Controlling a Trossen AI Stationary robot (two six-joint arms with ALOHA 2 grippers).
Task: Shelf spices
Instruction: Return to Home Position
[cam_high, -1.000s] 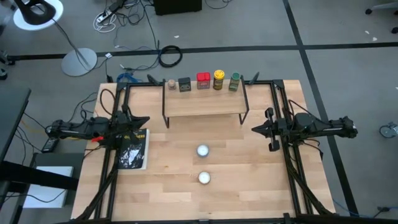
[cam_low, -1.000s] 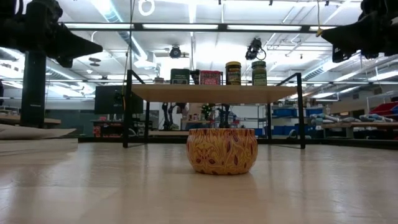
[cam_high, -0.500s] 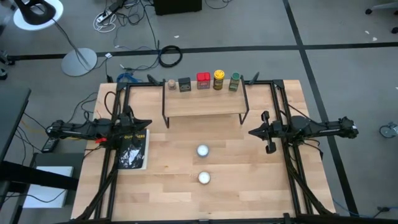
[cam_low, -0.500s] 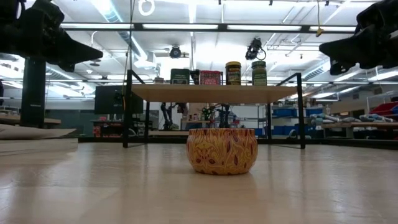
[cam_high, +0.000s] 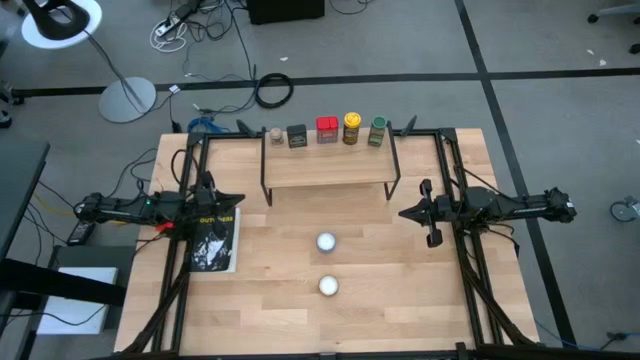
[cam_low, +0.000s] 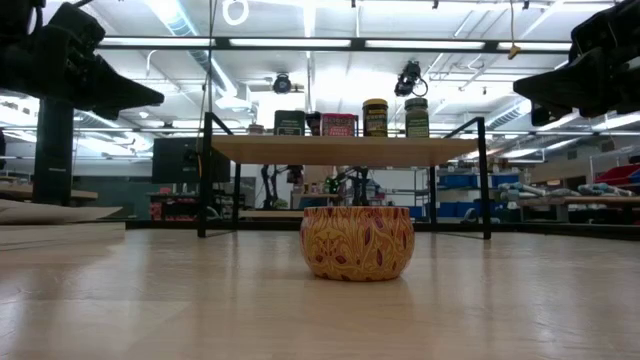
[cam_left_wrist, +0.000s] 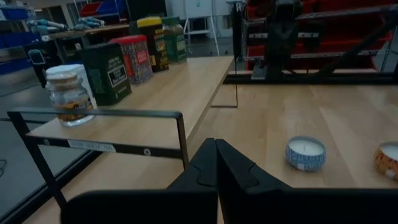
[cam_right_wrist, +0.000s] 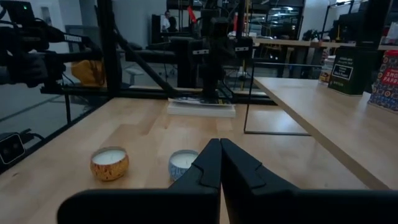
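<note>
My left gripper is pinched fully closed and holds nothing. It hangs off the left end of the low light-wood shelf on thin black legs, above a black-covered booklet lying flat on the wooden worktop. My right gripper is closed tight and empty as well, hanging off the shelf's right end.

All five spices stand on the shelf in a row along its far edge. From its left end they run: the tan glass jar, the dark square tin, the red box, the yellow-lidded jar and the green-lidded jar.

In front of the shelf two small round candle tins sit on the worktop, between my two arms. One is pale blue and nearer the shelf. The other, patterned in yellow and red, is farther out, and in the low view it covers the middle of the gap under the shelf.
</note>
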